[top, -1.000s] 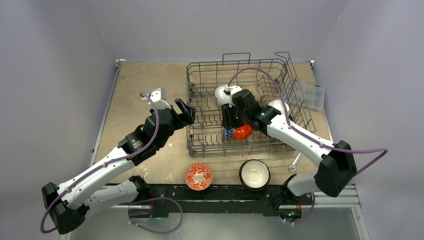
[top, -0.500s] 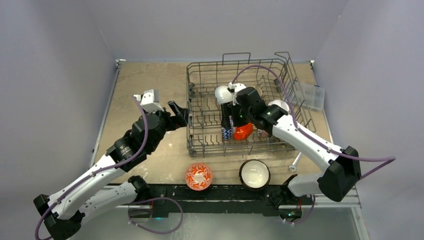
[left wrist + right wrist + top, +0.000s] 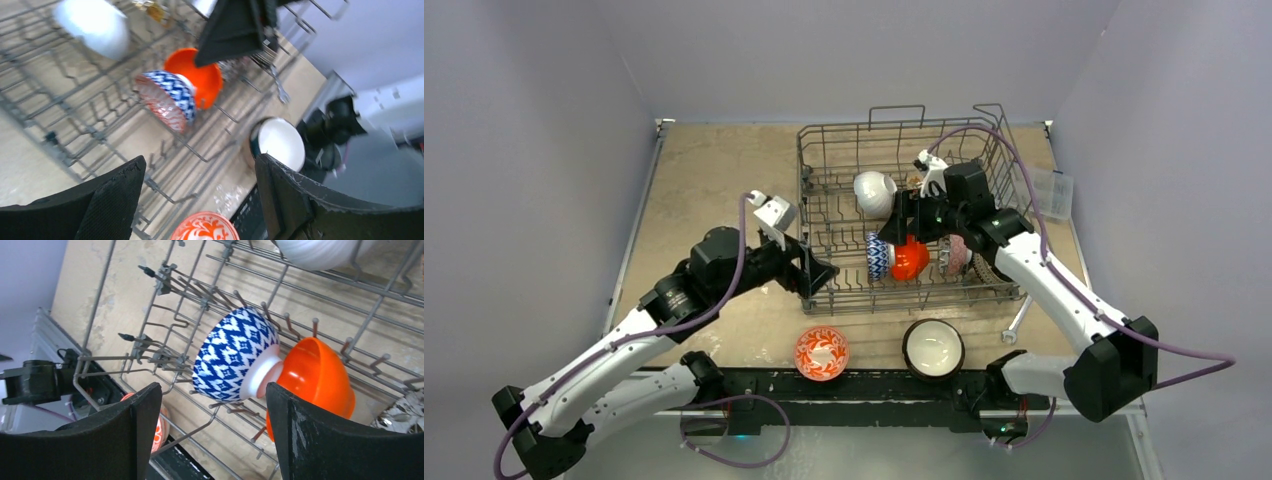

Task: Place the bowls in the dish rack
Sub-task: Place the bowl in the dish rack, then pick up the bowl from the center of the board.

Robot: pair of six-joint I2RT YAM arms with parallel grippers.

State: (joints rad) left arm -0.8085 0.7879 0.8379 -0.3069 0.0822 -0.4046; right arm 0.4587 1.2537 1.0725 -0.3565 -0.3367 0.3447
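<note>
Seen from above, a large square dark-grey wire dish rack (image 3: 829,215) stands on the right of a sandy desk (image 3: 704,170). Held on edge inside it are a plain white ceramic bowl (image 3: 876,192), a blue-and-white patterned bowl (image 3: 877,256) and, touching that one, a bright orange-red bowl (image 3: 912,260). A speckled reddish bowl (image 3: 954,255) is half covered by the right arm (image 3: 1044,280). Two bowls are not yet loaded: a red-patterned bowl (image 3: 822,353) and a dark bowl with a cream inside (image 3: 933,347), both set upright at the desk's near edge. The right fingers (image 3: 908,218) hang over the rack, just above the orange-red bowl, and the left fingers (image 3: 817,272) hang at the rack's near left corner. In the left wrist view, which is blurred throughout, the left fingers are spread wide with nothing between them, and the two unloaded bowls are seen beyond them. In the right wrist view the right fingers are likewise spread and empty, and the blue-and-white patterned bowl is leaned with its white foot against the orange-red one. Trouble could be expected if the left fingers were lowered straight down, since the rack's wire wall might be snagged, or if a bowl were nudged over the near edge. Whether the leaning bowl is truly seated between tines cannot be told, and a clear plastic box (image 3: 1051,190) is partly screened by the rack.
</note>
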